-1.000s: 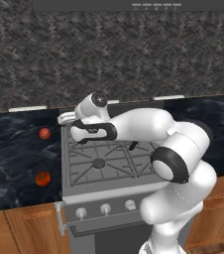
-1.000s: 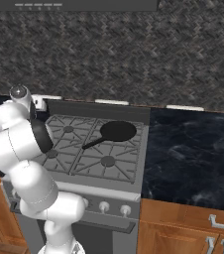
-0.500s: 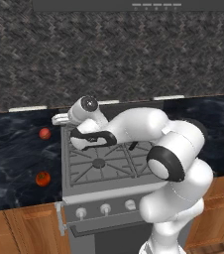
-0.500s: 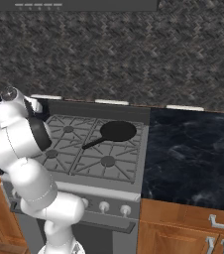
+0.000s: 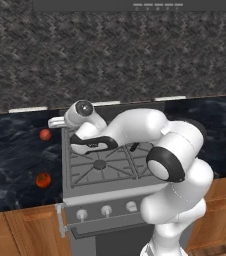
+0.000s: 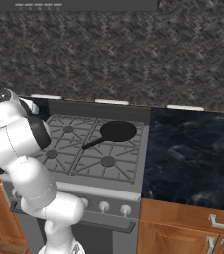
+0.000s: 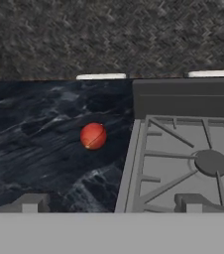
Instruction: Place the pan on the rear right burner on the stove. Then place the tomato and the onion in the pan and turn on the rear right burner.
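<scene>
Hand view: onion (image 7: 93, 136) (on dark counter (image 7: 34, 149)) beside stove (image 7: 183, 163).

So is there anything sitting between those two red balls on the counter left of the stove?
No. In the left base view, only bare dark counter lies between the onion and the tomato.

Pan (image 6: 118, 131): matte black, no shine. Stove (image 6: 129, 115): brushed grey steel, dull sheen; grates by the pan the same grey; knobs (image 6: 104, 206) below them silver, polished. Surface (image 7: 44, 149) left of stove: dark marbled stone w/ pale veins, glossy. Onion (image 7: 93, 136) on it: smooth skin. Wall (image 6: 134, 54) behind stove: rough grey woven-look tile. Cabinets (image 6: 183, 228) under surface: warm wood, satin.
</scene>
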You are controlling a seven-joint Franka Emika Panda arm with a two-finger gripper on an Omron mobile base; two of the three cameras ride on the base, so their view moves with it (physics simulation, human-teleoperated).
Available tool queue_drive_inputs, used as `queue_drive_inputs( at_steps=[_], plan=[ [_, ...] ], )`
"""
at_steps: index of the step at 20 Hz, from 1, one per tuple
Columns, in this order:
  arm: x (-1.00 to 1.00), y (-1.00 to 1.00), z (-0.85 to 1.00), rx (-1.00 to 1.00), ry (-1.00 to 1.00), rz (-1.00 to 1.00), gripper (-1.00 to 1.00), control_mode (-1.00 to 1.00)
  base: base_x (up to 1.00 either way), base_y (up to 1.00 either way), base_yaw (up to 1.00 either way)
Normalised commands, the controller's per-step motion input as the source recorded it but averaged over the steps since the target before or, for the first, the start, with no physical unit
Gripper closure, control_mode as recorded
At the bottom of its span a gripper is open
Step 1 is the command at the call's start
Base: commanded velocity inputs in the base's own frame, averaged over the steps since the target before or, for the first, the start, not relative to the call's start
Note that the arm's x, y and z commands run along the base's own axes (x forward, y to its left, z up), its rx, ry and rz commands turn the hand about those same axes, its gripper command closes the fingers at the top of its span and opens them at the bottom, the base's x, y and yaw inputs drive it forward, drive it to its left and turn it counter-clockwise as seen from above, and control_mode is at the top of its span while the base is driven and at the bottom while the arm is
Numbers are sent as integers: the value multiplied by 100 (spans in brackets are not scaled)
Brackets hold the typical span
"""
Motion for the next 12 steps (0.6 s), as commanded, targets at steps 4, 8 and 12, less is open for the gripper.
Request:
queue_drive_inputs(
  at_steps=[4,8,12],
  plan=[
    [0,1,0,0,1,0,-100,-100,0,0,0],
    [1,1,0,0,4,1,-100,-100,0,0,0],
    [1,0,0,0,3,2,-100,-100,0,0,0]
  ],
)
